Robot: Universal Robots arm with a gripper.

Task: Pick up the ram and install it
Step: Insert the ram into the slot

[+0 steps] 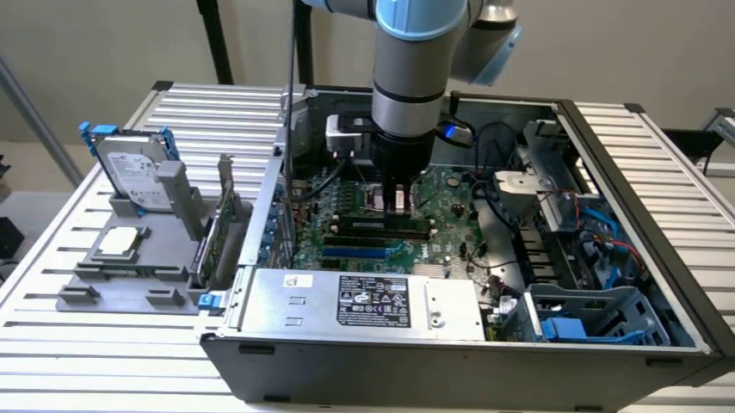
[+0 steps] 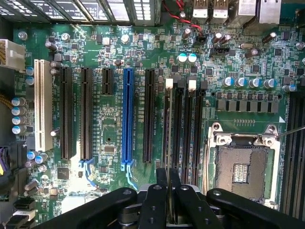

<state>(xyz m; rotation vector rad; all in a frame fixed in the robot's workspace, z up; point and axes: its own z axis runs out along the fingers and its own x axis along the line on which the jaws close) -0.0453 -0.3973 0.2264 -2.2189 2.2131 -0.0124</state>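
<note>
Above the motherboard (image 2: 114, 143), inside the case (image 1: 460, 353), the gripper (image 2: 169, 200) pinches the ram (image 2: 170, 188) edge-on between its fingers, just over the memory slots (image 2: 183, 124). Pickup looks done; seating it in a slot is left.

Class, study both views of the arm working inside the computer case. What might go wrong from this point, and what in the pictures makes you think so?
1. The ram, held edge-on in the gripper, hangs above narrow memory slots; slight misalignment may jam it or stress the motherboard.
2. The open processor socket sits right beside those slots and might get struck.
3. Loose cables lie close to the arm and may snag.
</note>
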